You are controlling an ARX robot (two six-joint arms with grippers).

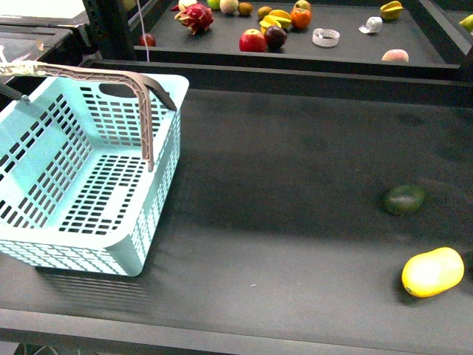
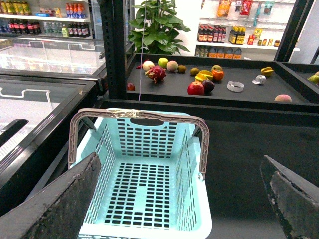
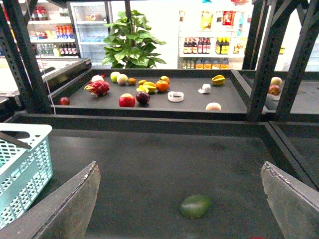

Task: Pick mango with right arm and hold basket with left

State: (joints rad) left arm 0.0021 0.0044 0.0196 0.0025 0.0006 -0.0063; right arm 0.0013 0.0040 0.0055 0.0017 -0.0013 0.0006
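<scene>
The yellow mango point(image 1: 432, 271) lies at the near right of the black table, beside a dark green fruit point(image 1: 403, 200). At the table's left stands the light blue basket point(image 1: 159, 188), empty, its grey-brown handle point(image 1: 148, 111) raised. Neither arm shows in the front view. In the left wrist view my left gripper point(image 2: 180, 158) is open above the near end of the basket point(image 2: 149, 142), touching nothing. My right gripper point(image 3: 179, 164) is open over the table, with the green fruit point(image 3: 195, 205) lying below and between its fingers point(image 3: 75, 209). The mango is out of the right wrist view.
A raised shelf point(image 1: 347, 50) behind the table carries mixed fruit, among it a dragon fruit point(image 1: 195, 16) and a red apple point(image 1: 253, 41). Black frame posts point(image 3: 269, 55) stand at the shelf's sides. A glass-topped freezer point(image 2: 35, 99) is left of the basket.
</scene>
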